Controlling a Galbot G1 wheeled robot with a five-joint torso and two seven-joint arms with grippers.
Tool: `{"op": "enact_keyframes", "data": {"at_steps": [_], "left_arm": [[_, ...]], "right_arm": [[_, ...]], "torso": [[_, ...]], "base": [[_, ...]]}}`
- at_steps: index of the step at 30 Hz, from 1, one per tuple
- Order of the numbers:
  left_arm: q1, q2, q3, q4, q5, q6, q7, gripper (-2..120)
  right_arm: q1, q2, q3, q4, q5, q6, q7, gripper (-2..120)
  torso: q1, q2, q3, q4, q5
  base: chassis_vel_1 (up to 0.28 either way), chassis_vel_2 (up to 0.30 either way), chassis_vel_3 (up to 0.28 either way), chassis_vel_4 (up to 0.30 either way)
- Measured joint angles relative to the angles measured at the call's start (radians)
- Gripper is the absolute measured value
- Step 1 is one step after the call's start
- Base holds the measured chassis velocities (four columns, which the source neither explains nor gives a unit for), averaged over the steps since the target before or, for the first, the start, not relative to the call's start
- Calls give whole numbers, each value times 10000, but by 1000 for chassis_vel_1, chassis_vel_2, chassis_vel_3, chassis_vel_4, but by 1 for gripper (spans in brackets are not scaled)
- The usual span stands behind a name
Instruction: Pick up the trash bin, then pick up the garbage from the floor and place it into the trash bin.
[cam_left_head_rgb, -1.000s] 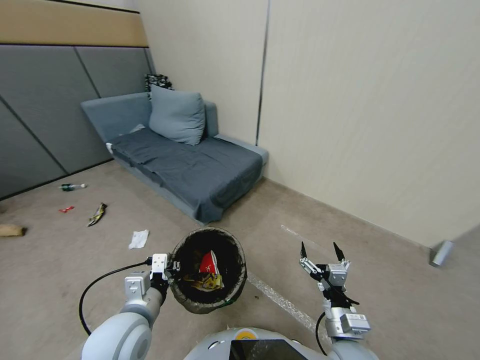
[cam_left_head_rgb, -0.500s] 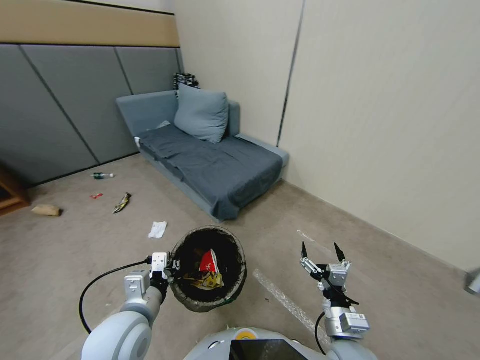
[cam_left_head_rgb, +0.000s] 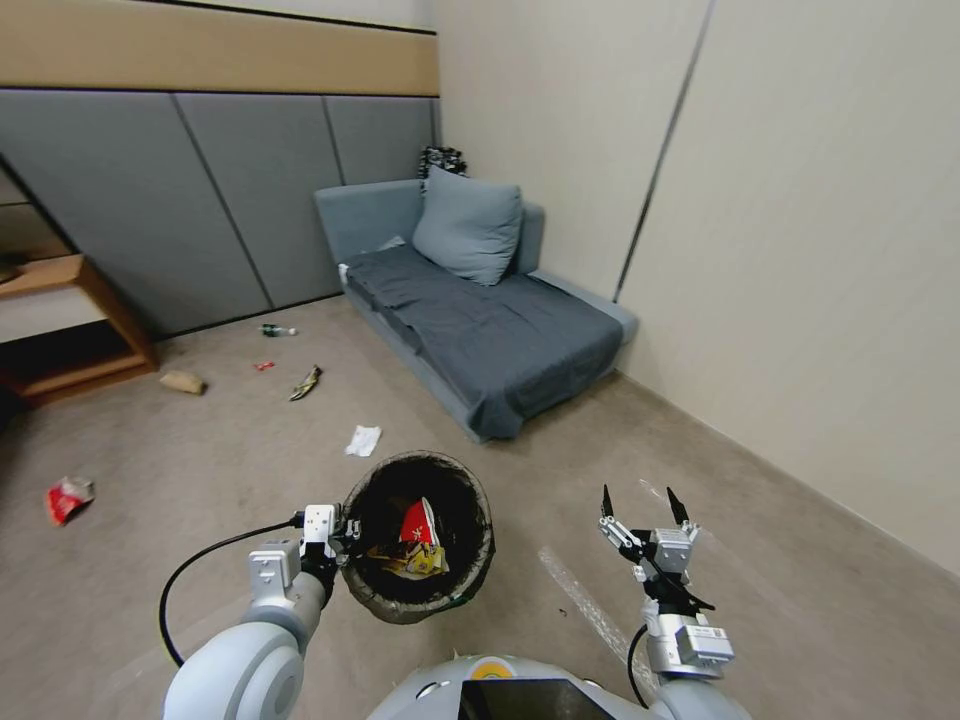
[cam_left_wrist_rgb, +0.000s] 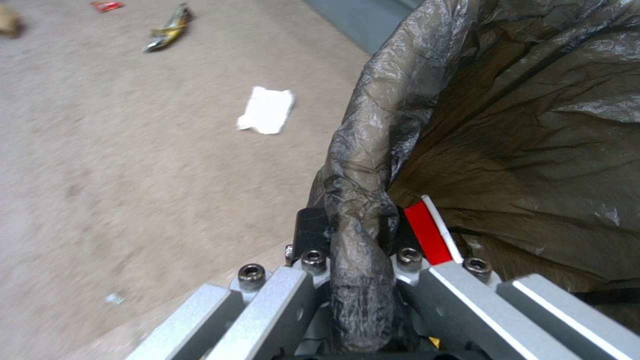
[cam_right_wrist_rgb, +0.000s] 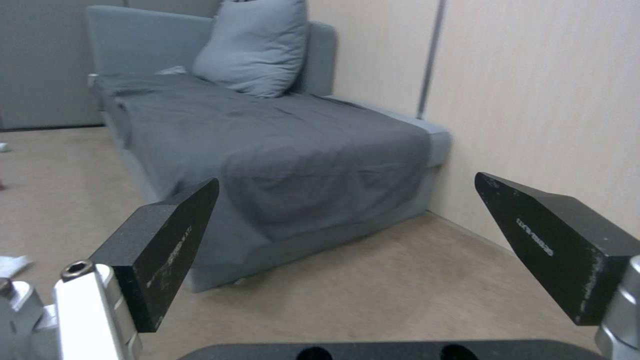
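Left claw (cam_left_head_rgb: 338, 545) clamped on the near-left rim of the trash bin (cam_left_head_rgb: 470, 580), one bin, held up off the floor (cam_left_head_rgb: 200, 470). In the left wrist view the claw (cam_left_wrist_rgb: 360, 240) pinches the dark bag folded over the rim, one finger outside, one inside the bin (cam_left_wrist_rgb: 520, 125). Two pieces of garbage visible inside the bin just right of the left claw: one red-and-white packet (cam_left_head_rgb: 417, 525) and one yellow wrapper (cam_left_head_rgb: 415, 565) touching it.

Right claw (cam_left_head_rgb: 643, 510) empty, two black fingers spread wide apart, hovering right of the bin, well apart from it. Right wrist view: right claw (cam_right_wrist_rgb: 347, 240) open with nothing between the tips, facing the sofa (cam_right_wrist_rgb: 280, 150).

Garbage on the floor, six pieces counted, all beyond and left of the left claw:
- one white tissue (cam_left_head_rgb: 363, 440), nearest, just past the bin; also seen in left wrist view (cam_left_wrist_rgb: 267, 110)
- one shiny wrapper (cam_left_head_rgb: 306, 382), farther; left wrist view (cam_left_wrist_rgb: 167, 30)
- one small red scrap (cam_left_head_rgb: 264, 366)
- one small bottle (cam_left_head_rgb: 277, 330), farthest, near the grey wall panel
- one brown paper bag (cam_left_head_rgb: 183, 381), by the wooden shelf (cam_left_head_rgb: 60, 330)
- one red-and-white packet (cam_left_head_rgb: 68, 498), far left, well apart from the others

One sofa (cam_left_head_rgb: 480, 320) with one cushion (cam_left_head_rgb: 468, 225), far ahead of both claws.
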Motion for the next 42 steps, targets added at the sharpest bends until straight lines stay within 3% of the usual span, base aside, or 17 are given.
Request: {"op": "enact_keyframes", "data": {"at_steps": [42], "left_arm": [[131, -27, 17, 0, 54, 0, 20, 1]], "right_arm": [[40, -93, -187, -147, -30, -29, 191, 100]], "torso": [[0, 0, 0, 1, 0]], "base": [[89, 90, 85, 90]]}}
